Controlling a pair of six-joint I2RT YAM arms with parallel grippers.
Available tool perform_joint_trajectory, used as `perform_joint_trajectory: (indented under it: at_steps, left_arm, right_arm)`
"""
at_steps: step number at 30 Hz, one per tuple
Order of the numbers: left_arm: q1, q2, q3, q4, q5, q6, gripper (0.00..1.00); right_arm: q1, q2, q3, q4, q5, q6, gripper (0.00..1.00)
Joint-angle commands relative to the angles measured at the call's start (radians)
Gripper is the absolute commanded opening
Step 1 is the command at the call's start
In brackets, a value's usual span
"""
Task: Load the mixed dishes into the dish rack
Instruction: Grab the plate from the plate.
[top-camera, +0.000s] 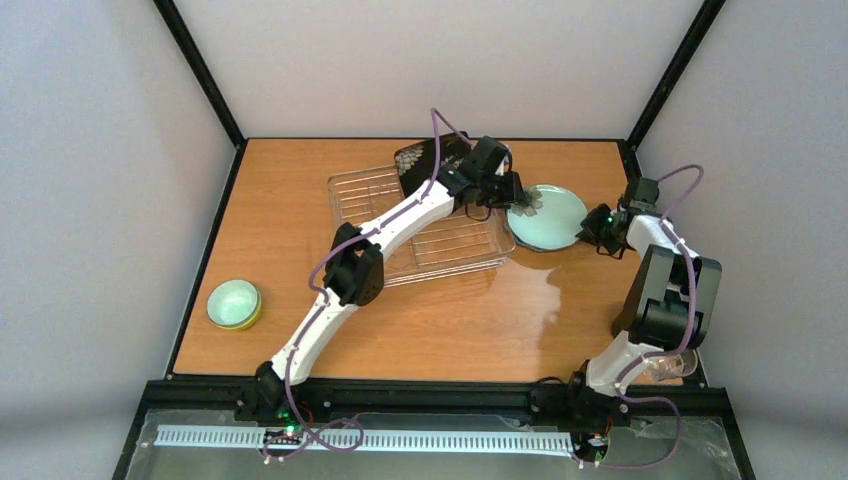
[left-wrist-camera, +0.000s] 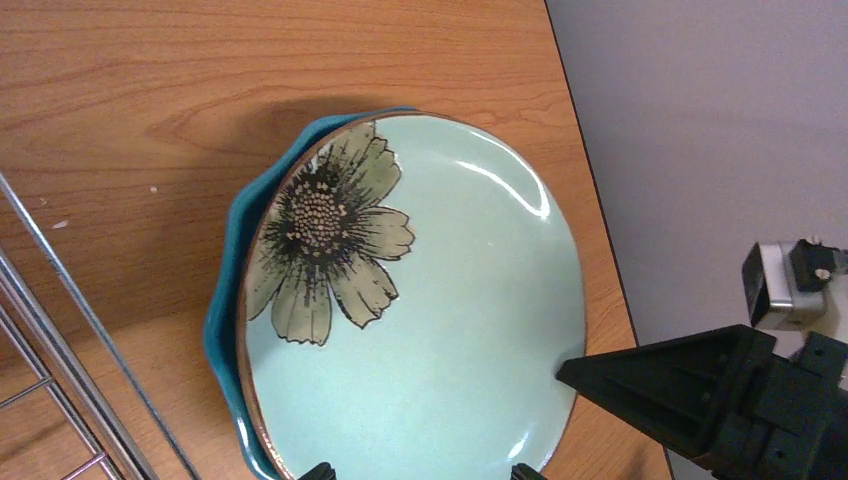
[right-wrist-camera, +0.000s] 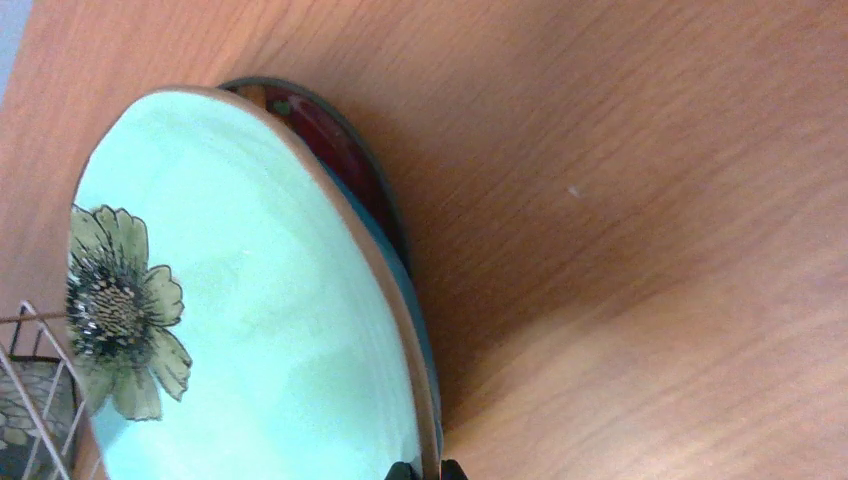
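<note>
On the worktop (top-camera: 300, 200) the dish rack (top-camera: 360, 190) lies centre-far. Just right of it, the pale mint plate (top-camera: 548, 220) tops a stack of 3, over the blue dotted plate (left-wrist-camera: 225, 330) and small red floral plate (right-wrist-camera: 330, 140). The right gripper (right-wrist-camera: 425, 468) has its jaws seemingly pinched on the right rim, we judge to lift it. The left gripper (left-wrist-camera: 420, 470) hovers at the plate's left side, jaws wide, holding nothing.

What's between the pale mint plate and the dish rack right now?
The left gripper hangs open at the rack-side edge of the pale mint plate, and its arm stretches across the dish rack. No dish lies in that gap. The right gripper pinches the right rim.
</note>
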Motion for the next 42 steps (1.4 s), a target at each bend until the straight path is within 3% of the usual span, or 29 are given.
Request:
perform_joint_trajectory:
  at_steps: [1,22,42]
  left_arm:
    - [-0.01,-0.037,-0.018,-0.088,-0.009,0.005,1.0]
    - [-0.024,-0.06,-0.074,-0.059,0.026,0.013,1.0]
    - [-0.068,-0.096,-0.062,-0.076,0.242,-0.016,1.0]
  right_arm:
    - [-0.034,-0.067,-0.027,-0.03,0.057,0.014,0.02]
    - [-0.039,-0.184,-0.021,-0.046,0.047,0.022,0.02]
    - [-0.047,-0.205,0.052,-0.02,-0.063,0.08,0.02]
